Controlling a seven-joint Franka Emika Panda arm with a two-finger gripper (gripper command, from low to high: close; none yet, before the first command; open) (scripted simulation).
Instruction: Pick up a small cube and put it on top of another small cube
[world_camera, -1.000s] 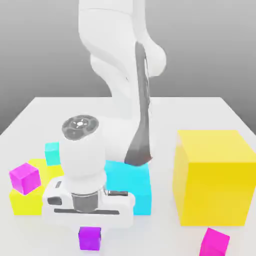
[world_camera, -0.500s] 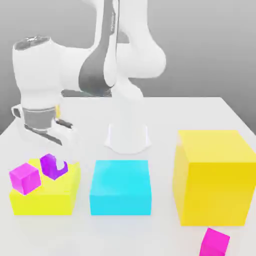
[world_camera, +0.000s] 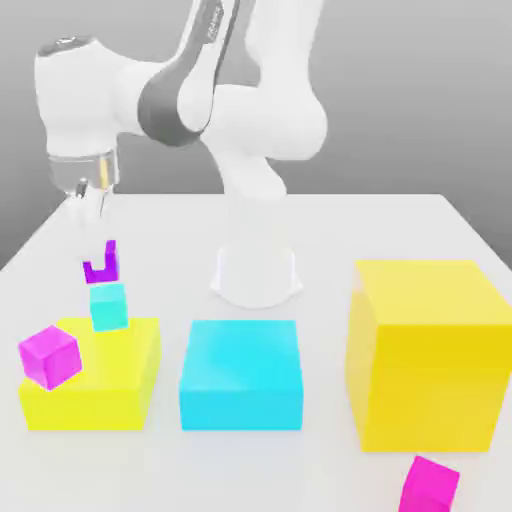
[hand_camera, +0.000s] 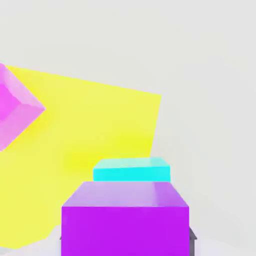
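Observation:
The small violet-purple cube (world_camera: 92, 270) hangs at the exterior view's left, and my gripper (world_camera: 103, 256) is shut on it, with a white finger covering its middle. Directly beneath it, the small cyan cube (world_camera: 108, 307) rests on the back edge of the low yellow block (world_camera: 95, 390). The two cubes are close together, and I cannot tell whether they touch. In the hand view the purple cube (hand_camera: 125, 220) sits nearest, with the cyan cube (hand_camera: 132, 170) just past it.
A magenta small cube (world_camera: 49, 357) rests on the low yellow block, seen in the hand view too (hand_camera: 15, 112). A large cyan block (world_camera: 241, 375) and a big yellow block (world_camera: 430, 355) stand to the right. Another magenta cube (world_camera: 430, 486) lies at the front right, and the robot base (world_camera: 257, 275) stands behind.
My hand carried the purple cube from the table's front, over the low yellow block, then back and up to just above the small cyan cube.

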